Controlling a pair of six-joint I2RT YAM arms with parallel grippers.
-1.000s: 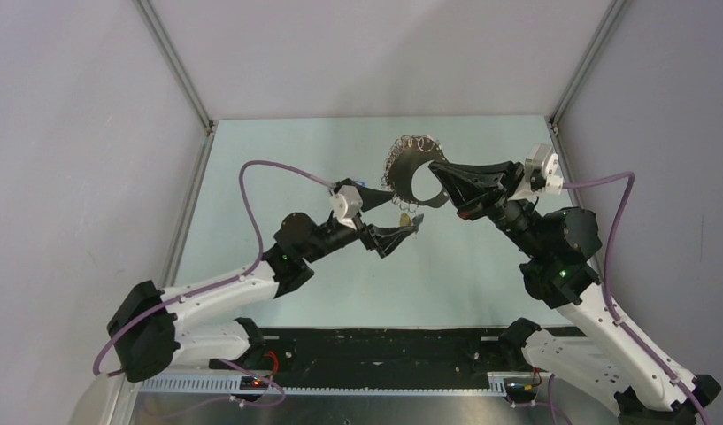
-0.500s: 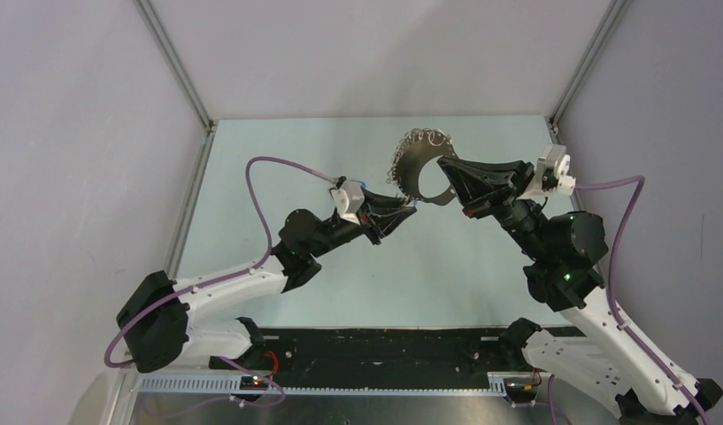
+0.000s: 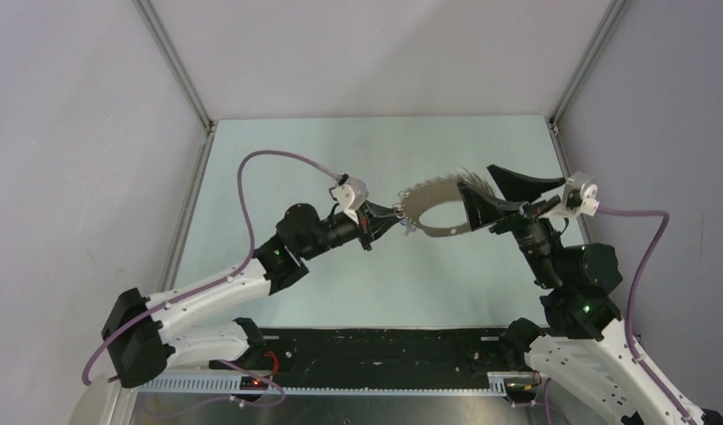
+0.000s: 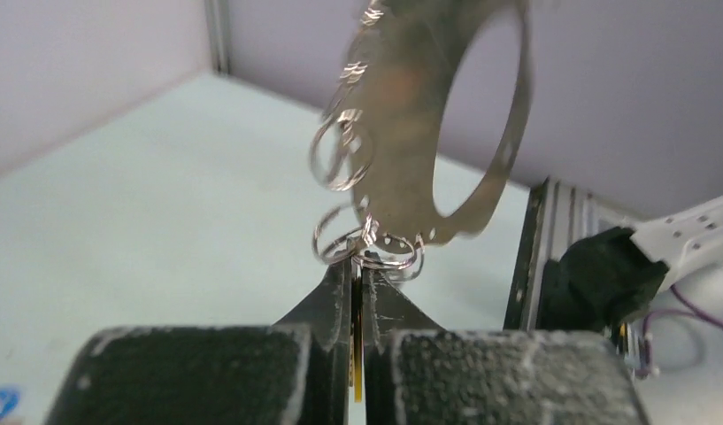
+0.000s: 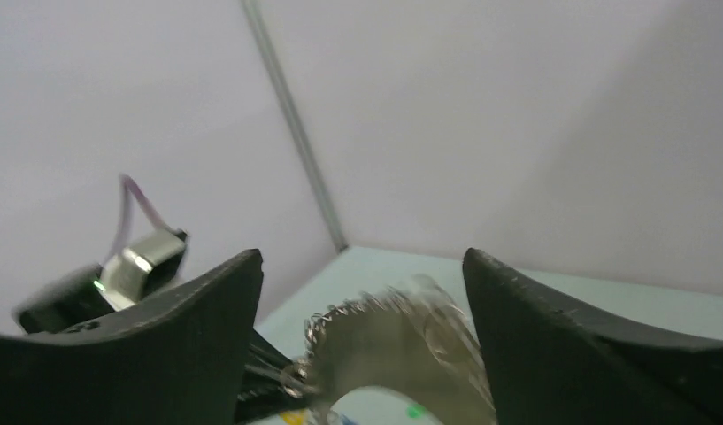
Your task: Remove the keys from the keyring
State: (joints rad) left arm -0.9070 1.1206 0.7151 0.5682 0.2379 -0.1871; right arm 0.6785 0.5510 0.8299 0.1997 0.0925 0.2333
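Shut tight now at the left jaws, pinching one small ring (image 4: 386,262) on the rim of the keyring (image 4: 393,115), where gaping wide a second ago. Sprung well apart at the right jaws, where clamped on the loop before. Now only straddling it; touching or not, cannot tell. In effect a handover: keyring up in the air between the arms, above the desk (image 3: 278,177), hanging by that single ring, blurred and likely swinging. No keys seen coming free yet. Probably calls for a fresh right-hand grip to brace the loop before any pull.
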